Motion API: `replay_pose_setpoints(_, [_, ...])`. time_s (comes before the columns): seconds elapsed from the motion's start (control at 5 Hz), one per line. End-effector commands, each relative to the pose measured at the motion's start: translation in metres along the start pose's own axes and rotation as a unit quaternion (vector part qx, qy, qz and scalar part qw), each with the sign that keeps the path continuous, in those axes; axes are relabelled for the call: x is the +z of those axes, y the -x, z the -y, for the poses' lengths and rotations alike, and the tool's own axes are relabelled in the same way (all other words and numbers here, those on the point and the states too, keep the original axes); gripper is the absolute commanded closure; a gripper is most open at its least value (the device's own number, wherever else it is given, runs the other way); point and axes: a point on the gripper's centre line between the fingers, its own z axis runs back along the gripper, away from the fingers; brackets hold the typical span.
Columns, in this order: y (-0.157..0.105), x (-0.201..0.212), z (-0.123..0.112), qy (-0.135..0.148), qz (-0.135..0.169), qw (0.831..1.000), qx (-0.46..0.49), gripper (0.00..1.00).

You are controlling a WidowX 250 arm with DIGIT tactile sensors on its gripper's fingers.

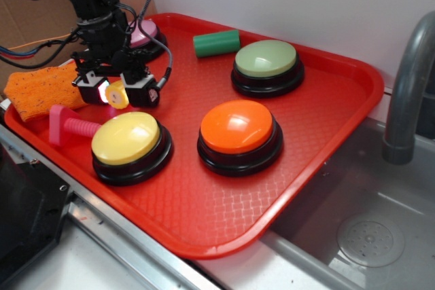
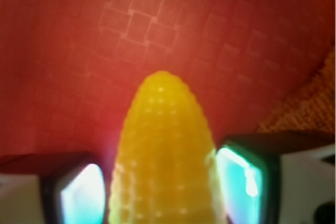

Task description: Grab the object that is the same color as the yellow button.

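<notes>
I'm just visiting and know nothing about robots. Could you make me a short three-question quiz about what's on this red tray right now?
1. True or false: the gripper has its jaws closed on the toy corn.
2. Which button lies nearest the green cylinder? A) yellow button B) orange button C) green button
3. Fill in: the pink bolt lies between the yellow button and the orange ____.

Key
1. False
2. C
3. sponge
</notes>
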Motion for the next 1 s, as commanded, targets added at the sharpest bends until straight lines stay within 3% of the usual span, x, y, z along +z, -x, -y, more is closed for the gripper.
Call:
replay_pose_setpoints(0.0, [0.000, 0.047, 0.004, -0.056, 0.021, 0.997, -0.059, 1.00])
replay_pose_setpoints(0.2, [0.007, 0.088, 0.020, -0.056, 0.009, 0.984, -0.167, 1.00])
replay_pose_setpoints(0.4, [0.015, 0.123, 0.048, -0.050, 0.023, 0.956, -0.289, 1.00])
replay_pose_setpoints(0.6, [0.022, 0.131, 0.072, -0.080, 0.021, 0.941, -0.329, 1.00])
replay_pose_setpoints(0.8, [0.022, 0.129, 0.072, -0.089, 0.016, 0.939, -0.331, 1.00])
